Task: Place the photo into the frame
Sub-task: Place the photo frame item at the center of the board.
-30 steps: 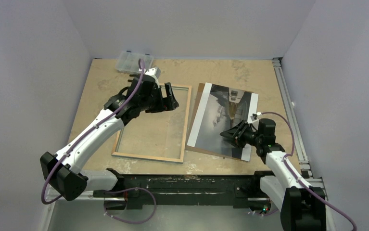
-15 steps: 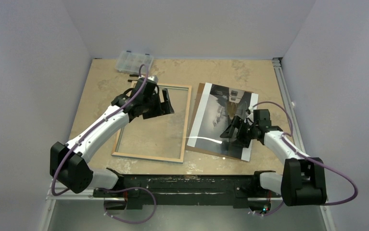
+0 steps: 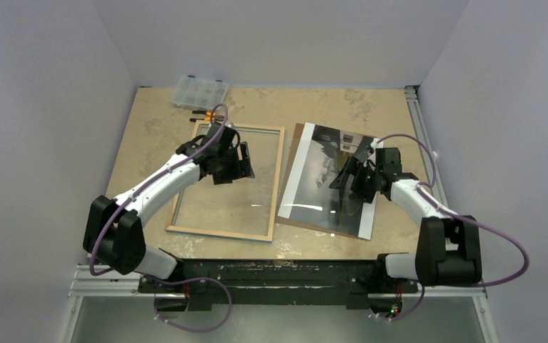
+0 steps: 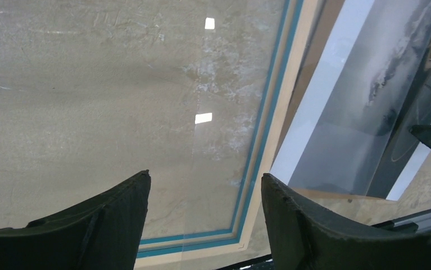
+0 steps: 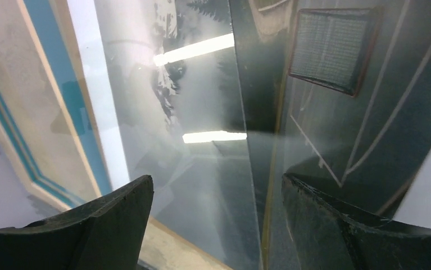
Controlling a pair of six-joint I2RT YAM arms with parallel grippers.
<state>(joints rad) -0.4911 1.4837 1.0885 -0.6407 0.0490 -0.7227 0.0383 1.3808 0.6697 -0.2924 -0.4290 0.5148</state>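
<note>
**Photo sitting next to the frame, both pincers hanging loose**

So the frame (image 3: 217, 231), a big thin rectangular one, is lying flat on the beige mottled tabletop (image 3: 328, 107) with its light wood back facing up. In the left wrist view you can see a bright blue strip along its inner edge (image 4: 261, 129). Its long axis runs from the near edge to the far edge, with the far end leaning a bit to the right.

Just to its right is the photo (image 3: 314, 193), a large glossy rectangular print of a grey misty landscape with a white border. It's picture side up on a brown cardboard backing board (image 3: 298, 139), and its long axis is roughly parallel to the frame's. They're close, but I can't tell if they touch.

The left gripper (image 3: 241, 161) hangs over the far half of the frame's opening, jaws apart and gripping nothing (image 4: 204, 177). The right gripper (image 3: 348, 175) hangs over the photo's right half, also spread wide with nothing between the fingers (image 5: 218, 183).

There's a clear plastic compartment box (image 3: 199, 91) at the far left corner.
</note>
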